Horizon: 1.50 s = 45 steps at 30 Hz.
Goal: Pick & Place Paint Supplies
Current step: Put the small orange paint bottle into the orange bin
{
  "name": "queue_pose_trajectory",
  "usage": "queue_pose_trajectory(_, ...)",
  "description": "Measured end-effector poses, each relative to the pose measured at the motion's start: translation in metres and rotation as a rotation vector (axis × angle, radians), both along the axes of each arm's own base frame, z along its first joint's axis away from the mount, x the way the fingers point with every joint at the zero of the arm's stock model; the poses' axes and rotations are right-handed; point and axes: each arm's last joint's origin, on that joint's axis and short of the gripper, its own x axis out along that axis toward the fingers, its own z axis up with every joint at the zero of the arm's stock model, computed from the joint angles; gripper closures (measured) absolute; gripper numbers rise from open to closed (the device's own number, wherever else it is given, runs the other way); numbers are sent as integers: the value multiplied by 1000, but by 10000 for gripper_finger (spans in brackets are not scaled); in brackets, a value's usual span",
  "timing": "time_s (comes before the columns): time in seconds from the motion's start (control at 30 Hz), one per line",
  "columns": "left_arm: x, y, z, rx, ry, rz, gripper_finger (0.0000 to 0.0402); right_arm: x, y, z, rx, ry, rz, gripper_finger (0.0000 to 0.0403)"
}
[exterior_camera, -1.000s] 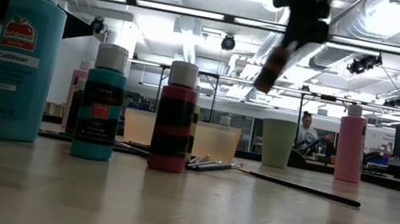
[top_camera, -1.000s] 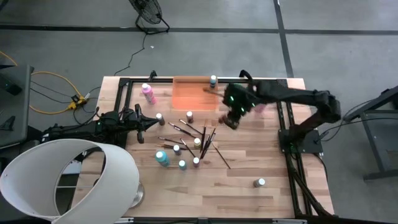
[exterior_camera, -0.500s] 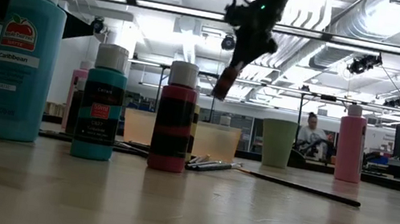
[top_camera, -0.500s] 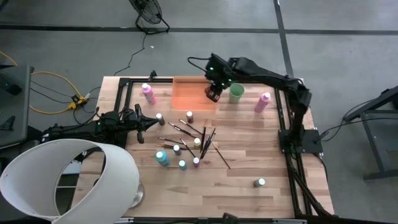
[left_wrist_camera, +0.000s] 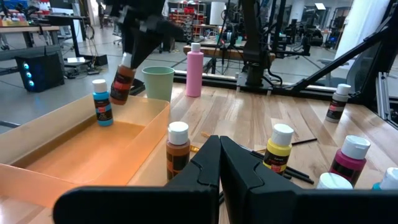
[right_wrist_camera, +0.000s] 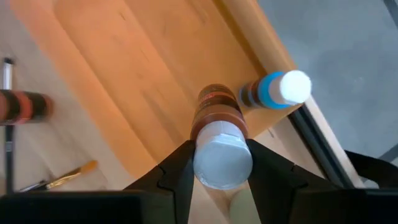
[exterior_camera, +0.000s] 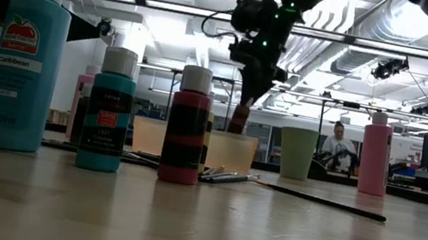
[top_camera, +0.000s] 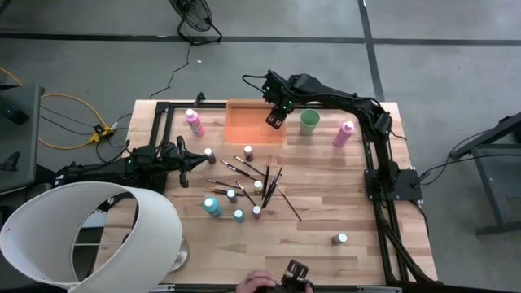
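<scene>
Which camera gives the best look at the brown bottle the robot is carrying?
The right wrist view: the brown paint bottle fills the middle, clamped between the right gripper fingers above the orange tray. The left wrist view shows it tilted over the tray's edge. The low view gives a dark silhouette; the high view only a speck.

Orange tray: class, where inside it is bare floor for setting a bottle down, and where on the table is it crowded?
The orange tray holds only a blue bottle in one far corner; the rest of its floor is bare. The right end effector holds a brown bottle above it. The crowded part is the paintbrushes and small bottles beside the tray.
</scene>
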Motion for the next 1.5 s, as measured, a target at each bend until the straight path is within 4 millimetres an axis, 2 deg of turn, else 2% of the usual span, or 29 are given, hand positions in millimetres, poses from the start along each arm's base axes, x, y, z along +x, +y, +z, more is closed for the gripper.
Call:
queue_pose_trajectory(0.33, 0, 0, 0, 0, 0, 0, 402, 9, -9, -33, 32, 66, -52, 278)
queue_pose_trajectory(0.67, 0, 0, 0, 0, 0, 0, 402, 8, -20, -47, 23, 103, -59, 278)
queue_pose_trajectory(1.5, 0, 0, 0, 0, 0, 0, 402, -3, -38, -52, 65, 103, -129, 276)
